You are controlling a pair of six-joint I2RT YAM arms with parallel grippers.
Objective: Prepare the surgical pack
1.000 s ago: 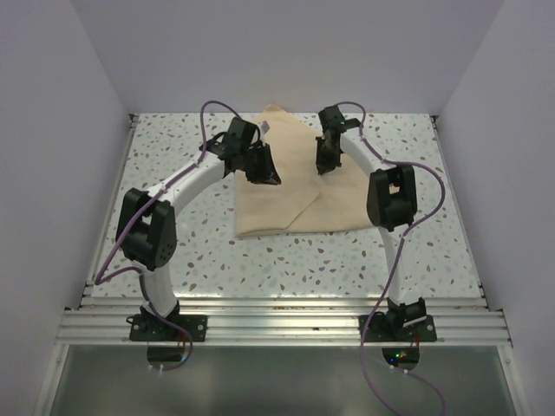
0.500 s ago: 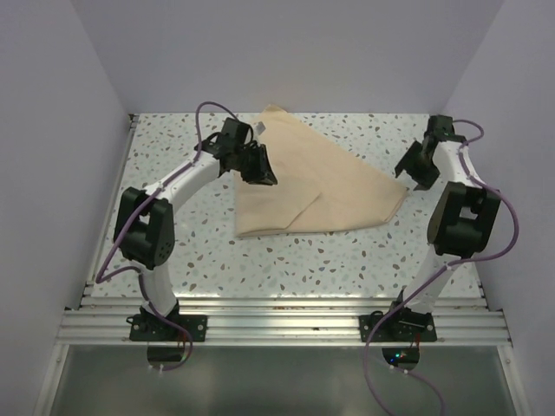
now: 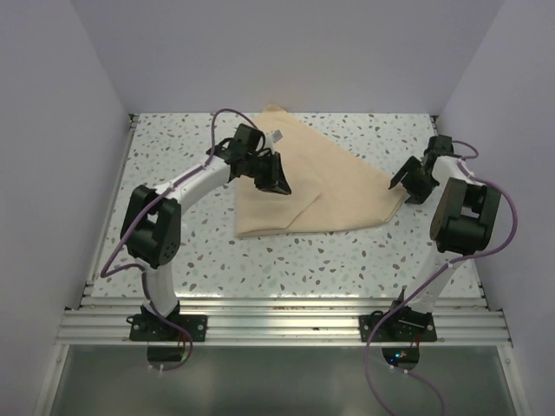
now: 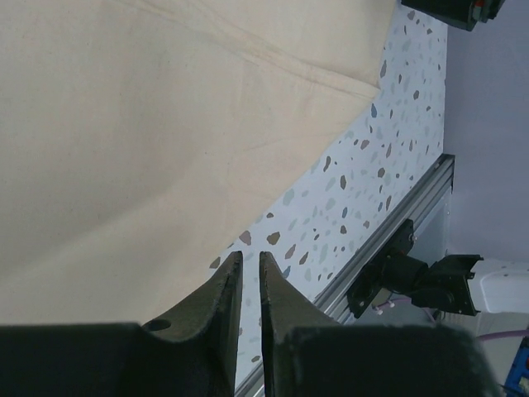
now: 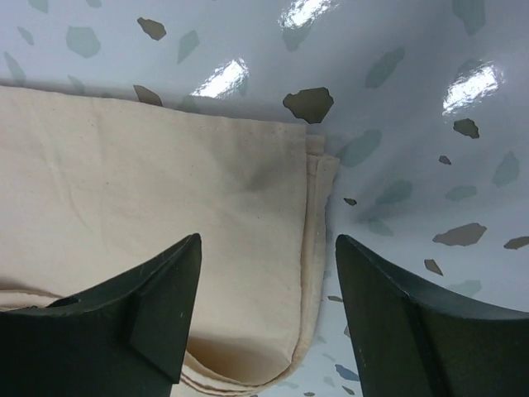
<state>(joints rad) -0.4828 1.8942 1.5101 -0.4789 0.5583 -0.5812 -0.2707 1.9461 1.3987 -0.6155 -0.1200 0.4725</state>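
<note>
The surgical pack (image 3: 338, 186) is a tan cloth lying flat on the speckled table, partly unfolded, with one corner reaching out to the right. My left gripper (image 3: 281, 184) hovers over the cloth's left half; in the left wrist view its fingers (image 4: 250, 256) stand almost together with only a thin slit and nothing between them, above the cloth's (image 4: 149, 124) near edge. My right gripper (image 3: 399, 184) is at the right corner, open. In the right wrist view the cloth's (image 5: 165, 165) layered, hemmed corner lies between the spread fingers (image 5: 268, 241), not gripped.
The speckled table (image 3: 173, 156) is walled in white on the left, back and right. An aluminium rail (image 3: 277, 316) runs along the near edge with both arm bases on it. The right arm's base (image 4: 413, 277) shows in the left wrist view.
My right gripper swung from the cloth's middle out to the right and opened around the cloth's right corner. My left gripper shifted slightly right over the cloth.
</note>
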